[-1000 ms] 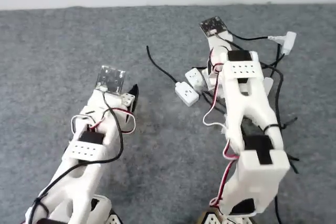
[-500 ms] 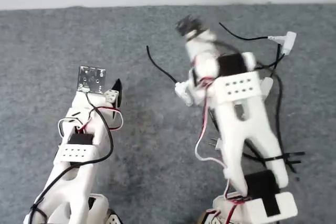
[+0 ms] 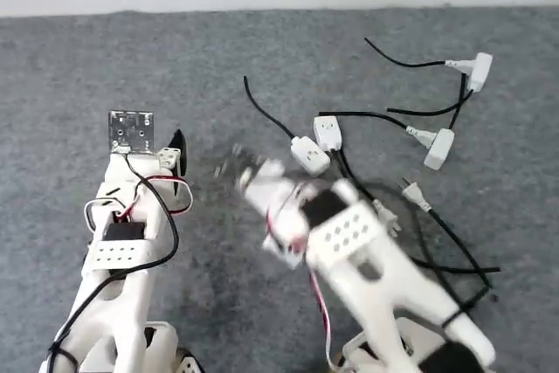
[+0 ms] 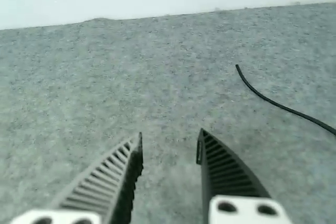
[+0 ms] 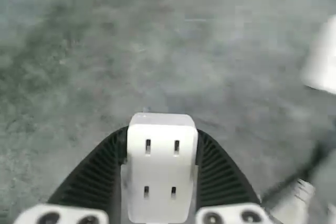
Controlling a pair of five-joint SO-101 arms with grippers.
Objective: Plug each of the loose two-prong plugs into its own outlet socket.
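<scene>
Left tool: the left tool [image 4: 170,137] has its jaws spread well apart with nothing between them. In the high view it [image 3: 175,148] sits at about 9 o'clock of the grey counter [image 3: 79,58].
Right tool: the right tool [image 5: 161,136] is closed on a white outlet block [image 5: 160,166], with one ribbed finger pressed to each side. The block's face, with two pairs of slots, is turned to the wrist camera. In the high view this tool [image 3: 238,168] is near the counter's middle, at 4 to 5 o'clock of the left tool.
Middle sockets: the first socket [image 3: 307,154] and the second socket [image 3: 327,132] lie just beside each other at 1 o'clock of the right tool.
Side socket: the side socket [image 3: 438,148] lies at 3 o'clock of that pair, well apart from it.
Far socket: the far socket [image 3: 476,67] lies at 12 o'clock of the side socket, near the counter's far edge.
Two-prong plug: the two-prong plug [image 3: 410,189] lies loose on the counter at 7 o'clock of the side socket, in no socket. Its cord trails toward 4 o'clock.
Black cord: the black cord [image 3: 266,115] runs from the first socket toward 11 o'clock and ends free. In the left wrist view it [image 4: 273,103] lies on the counter beyond the open tool.
</scene>
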